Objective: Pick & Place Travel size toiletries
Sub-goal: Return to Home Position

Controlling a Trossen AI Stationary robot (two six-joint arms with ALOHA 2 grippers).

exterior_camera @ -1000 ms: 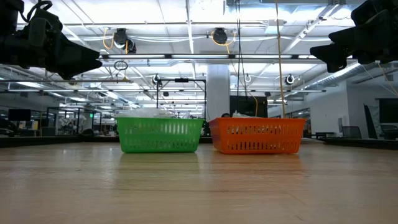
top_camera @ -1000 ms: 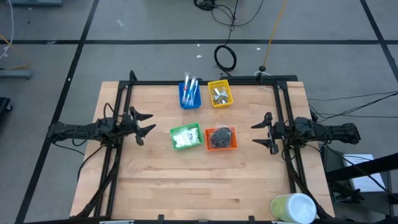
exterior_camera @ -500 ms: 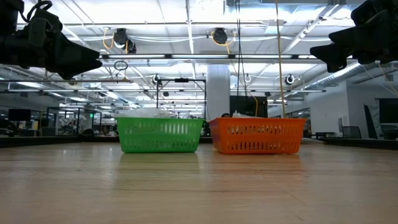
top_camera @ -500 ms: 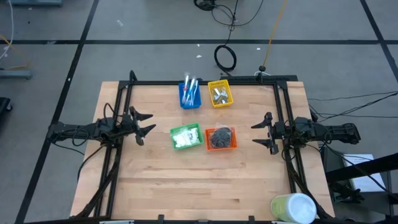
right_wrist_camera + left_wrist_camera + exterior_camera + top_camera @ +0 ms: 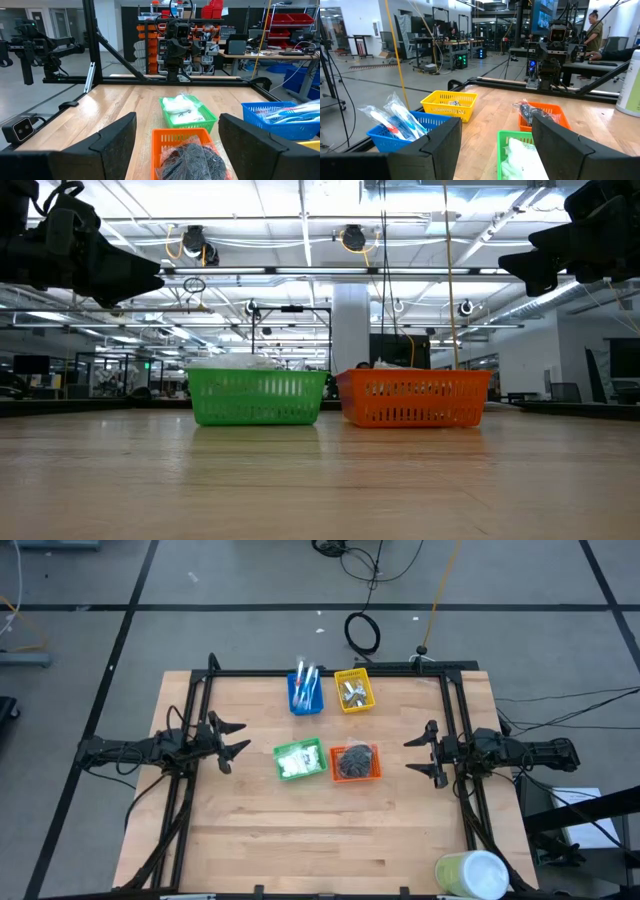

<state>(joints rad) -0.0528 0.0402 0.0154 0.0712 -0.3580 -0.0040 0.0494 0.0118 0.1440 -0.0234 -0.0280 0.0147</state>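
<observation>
Nothing moved; left gripper [image 5: 243,737], right gripper [image 5: 408,755] wait; toothbrushes [image 5: 306,685] lie near-far.

We've got everything sorted at the centre of the high view. White-and-blue toothbrushes [image 5: 306,686] in clear wrap lean tilted out of the blue bin [image 5: 292,700], upper centre. Silvery tubes [image 5: 352,690] lie jumbled in the yellow bin [image 5: 369,692] just beside it. Below them, white packets [image 5: 295,761] fill the green bin [image 5: 277,754], and dark wrapped stringy items [image 5: 353,761] sit heaped in the orange bin [image 5: 355,778].
</observation>
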